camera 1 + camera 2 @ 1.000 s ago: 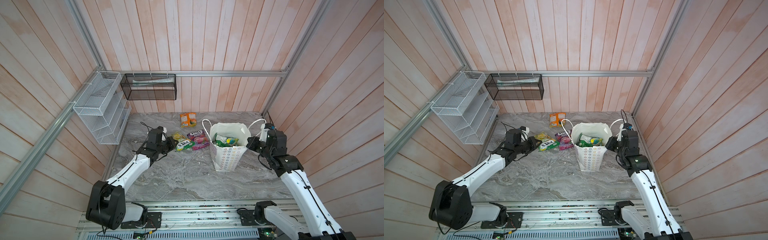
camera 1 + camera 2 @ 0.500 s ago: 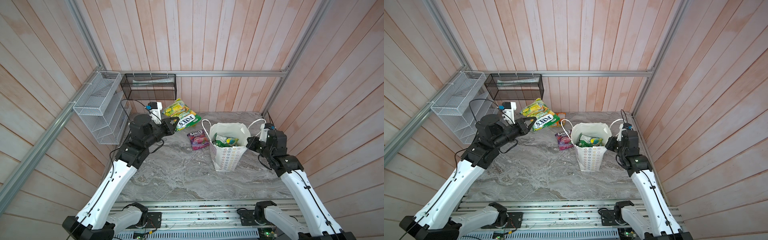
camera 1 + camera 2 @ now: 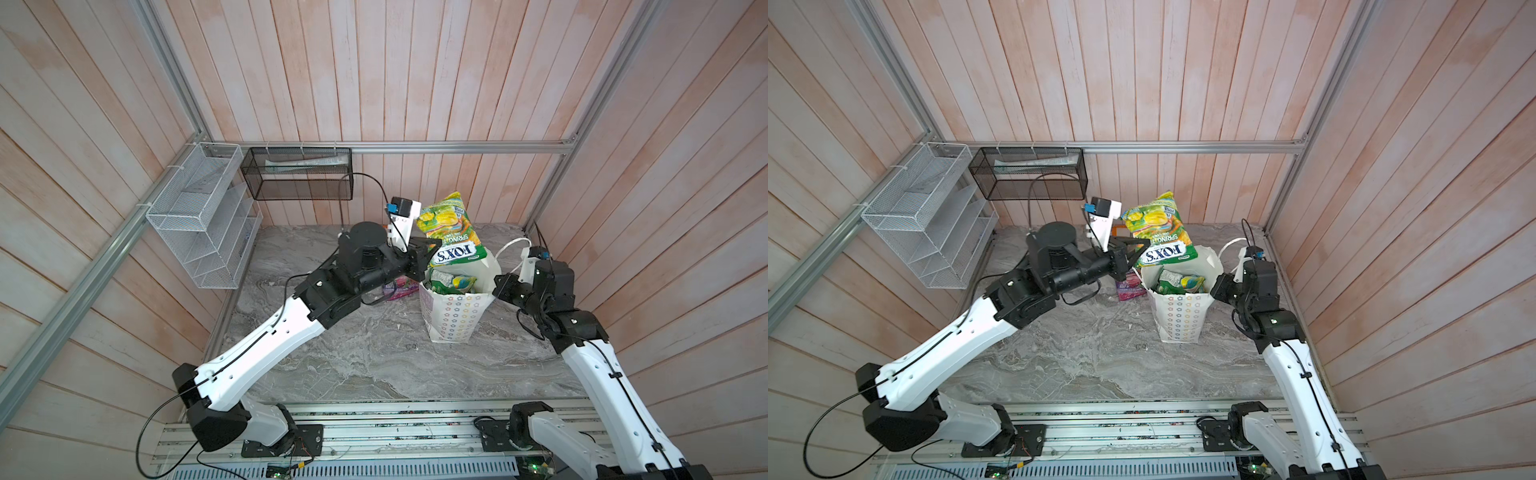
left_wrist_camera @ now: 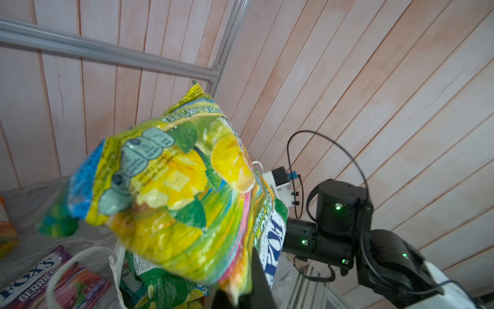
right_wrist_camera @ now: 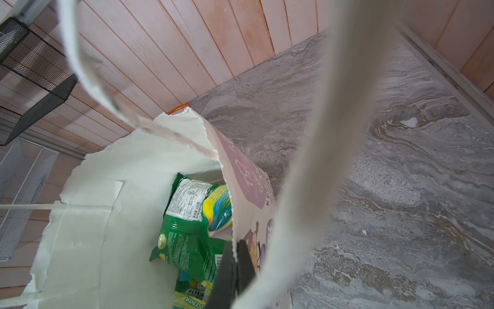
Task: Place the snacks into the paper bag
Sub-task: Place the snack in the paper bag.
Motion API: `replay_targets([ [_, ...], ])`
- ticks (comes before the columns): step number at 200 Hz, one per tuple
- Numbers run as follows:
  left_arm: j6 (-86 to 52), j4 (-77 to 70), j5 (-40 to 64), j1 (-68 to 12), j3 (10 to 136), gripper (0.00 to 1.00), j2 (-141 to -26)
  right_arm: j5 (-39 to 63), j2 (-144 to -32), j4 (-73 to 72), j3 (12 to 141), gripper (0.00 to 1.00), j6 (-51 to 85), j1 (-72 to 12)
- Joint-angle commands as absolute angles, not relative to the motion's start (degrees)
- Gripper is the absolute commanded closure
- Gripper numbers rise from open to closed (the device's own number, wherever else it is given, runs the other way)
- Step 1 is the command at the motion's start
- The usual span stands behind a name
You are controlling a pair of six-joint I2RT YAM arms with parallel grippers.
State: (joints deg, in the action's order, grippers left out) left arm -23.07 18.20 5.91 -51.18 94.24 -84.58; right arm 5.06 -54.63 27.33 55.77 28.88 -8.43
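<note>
Marble tabletop point(image 3: 353, 353): above the paper bag point(image 3: 453, 320), a pouch point(image 3: 446, 232) judged light and slippery is pinched edgewise by the left gripper point(image 3: 432, 245); bag rim clamped by right gripper point(image 5: 236, 256).

One paper bag point(image 3: 453, 316), several snacks point(image 3: 451, 232), two arms point(image 3: 270, 349), two racks point(image 3: 199, 216)

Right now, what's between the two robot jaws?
The open paper bag, with the held yellow-green pouch hanging over its rim; both top views show it.

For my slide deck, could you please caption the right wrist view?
Right gripper pinches the paper bag at its rim, green snack pouches already inside.
</note>
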Motion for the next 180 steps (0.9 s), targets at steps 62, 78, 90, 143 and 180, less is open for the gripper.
replay_targets([
  [62,-14.5,24.3,3.1,-51.2,103.8,1.00,-100.0,5.8,-53.3,26.2,57.8,1.00,28.3,-8.0],
  [78,-14.3,25.0,4.9,-51.2,104.8,1.00,-101.5,5.8,-53.3,26.3,57.8,1.00,28.2,-8.0],
  [90,-14.4,25.3,6.0,-51.2,104.8,1.00,-102.2,5.7,-53.3,26.3,57.9,1.00,28.1,-8.0],
  [143,-14.9,23.6,8.6,-51.6,100.3,1.00,-101.1,5.4,-53.3,26.3,57.4,1.00,28.0,-8.0],
  [180,-15.2,23.9,11.4,-51.8,99.5,1.00,-101.4,5.5,-53.6,26.0,57.3,1.00,28.1,-8.0],
])
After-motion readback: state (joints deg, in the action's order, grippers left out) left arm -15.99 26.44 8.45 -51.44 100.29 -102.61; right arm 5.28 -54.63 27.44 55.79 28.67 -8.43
